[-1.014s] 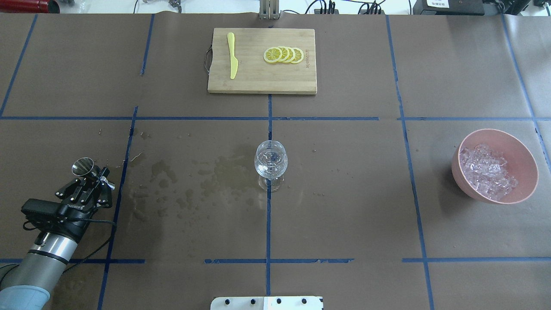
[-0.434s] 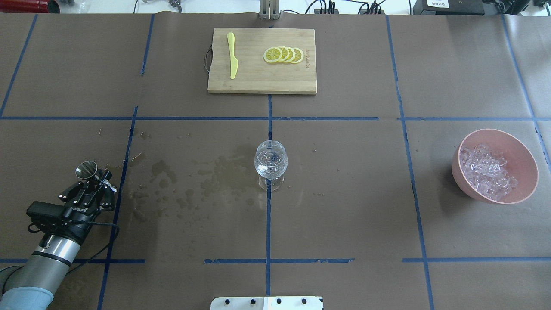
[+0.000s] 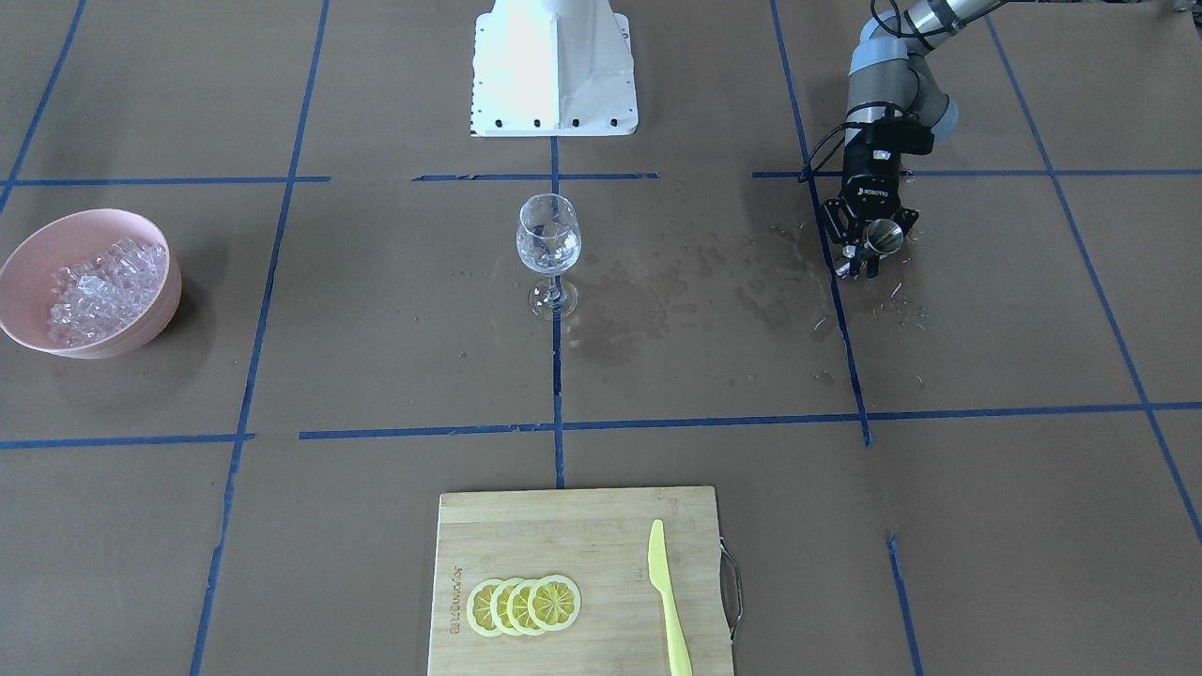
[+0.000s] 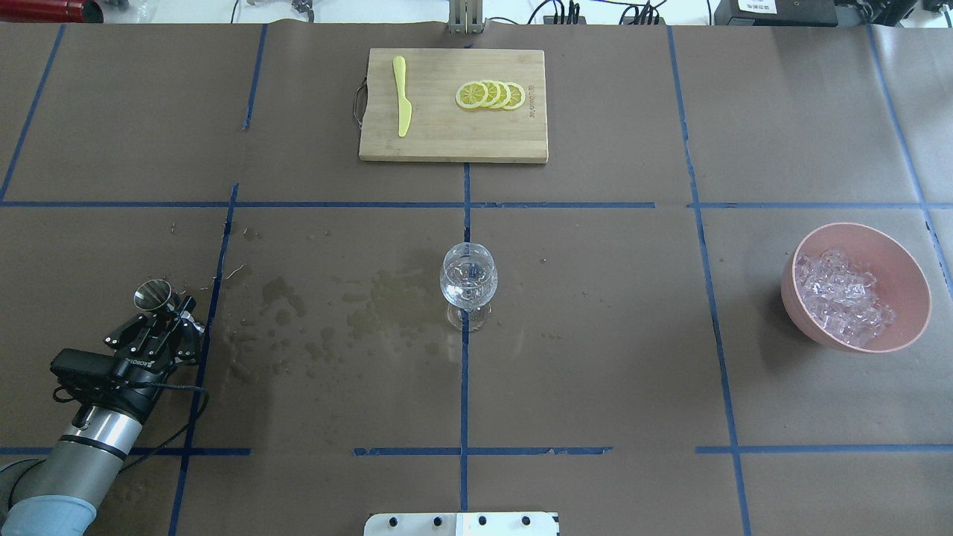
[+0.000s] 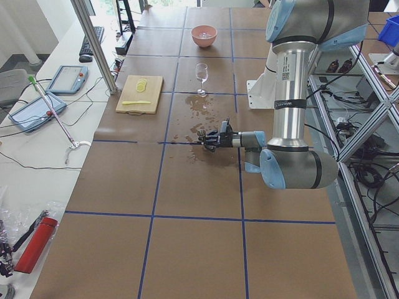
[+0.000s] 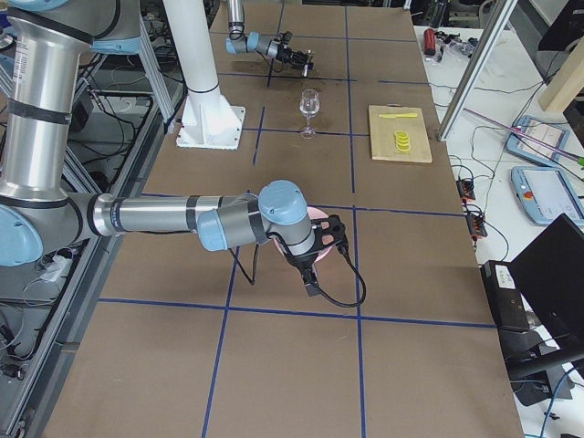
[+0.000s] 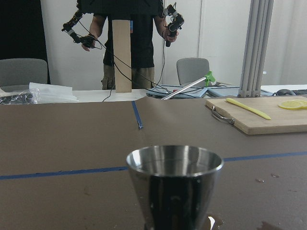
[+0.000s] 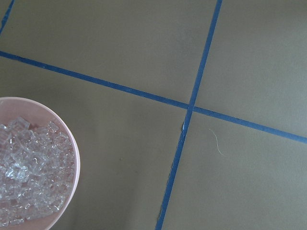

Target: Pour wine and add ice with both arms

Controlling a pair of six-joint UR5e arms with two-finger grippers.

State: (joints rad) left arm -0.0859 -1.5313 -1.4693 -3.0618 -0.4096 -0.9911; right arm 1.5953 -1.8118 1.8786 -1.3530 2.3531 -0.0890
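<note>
**Pouring looks done; ice not yet begun**

The left gripper is clamped on a small polished steel measuring cup. It holds the cup upright and low over the brown-papered table, at the near left (the wrist view shows the rim level, but not what is inside). Just right of it, dark wet blotches spread across the paper toward the clear stemmed wine glass. That glass stands on the centre tape line, well apart from the cup. It glints as if it holds something clear, but I cannot tell what.

At the right, the ice lies heaped in a round pink bowl. The right gripper hangs near that bowl and shows only from the side, so I cannot tell whether its fingers are apart or together. At the far edge sits a bamboo cutting board with 4 lemon slices and a yellow plastic knife.

Of the 2 steps, pouring seems finished. Adding ice remains.
</note>
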